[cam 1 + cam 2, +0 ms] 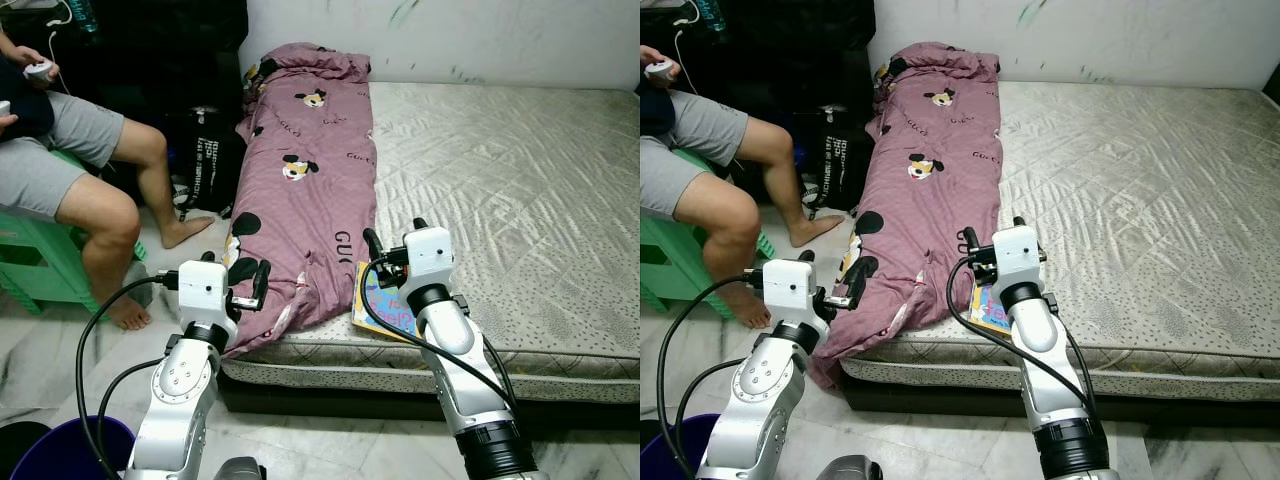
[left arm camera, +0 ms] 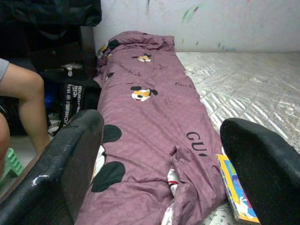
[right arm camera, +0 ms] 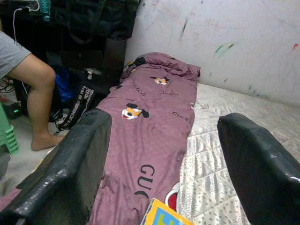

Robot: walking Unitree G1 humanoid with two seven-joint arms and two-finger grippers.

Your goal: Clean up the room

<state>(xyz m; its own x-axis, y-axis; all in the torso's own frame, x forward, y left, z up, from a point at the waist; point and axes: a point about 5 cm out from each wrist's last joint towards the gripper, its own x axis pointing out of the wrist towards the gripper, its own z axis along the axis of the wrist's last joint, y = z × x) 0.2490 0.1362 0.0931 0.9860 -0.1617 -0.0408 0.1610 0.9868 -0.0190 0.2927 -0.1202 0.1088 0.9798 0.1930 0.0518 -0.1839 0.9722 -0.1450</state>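
Note:
A mauve blanket printed with cartoon mice lies lengthwise along the left edge of a bare quilted mattress, and its near end droops over the side. A colourful book rests on the mattress's near edge, right beside the blanket. My left gripper is open and held just in front of the blanket's drooping end; the left wrist view looks along the blanket towards the wall. My right gripper is open too and hovers over the book, holding nothing.
A person sits on a green stool at the left, bare feet on the floor. A black bag stands between the person and the mattress. A blue bucket sits by my left arm. The wall runs behind the mattress.

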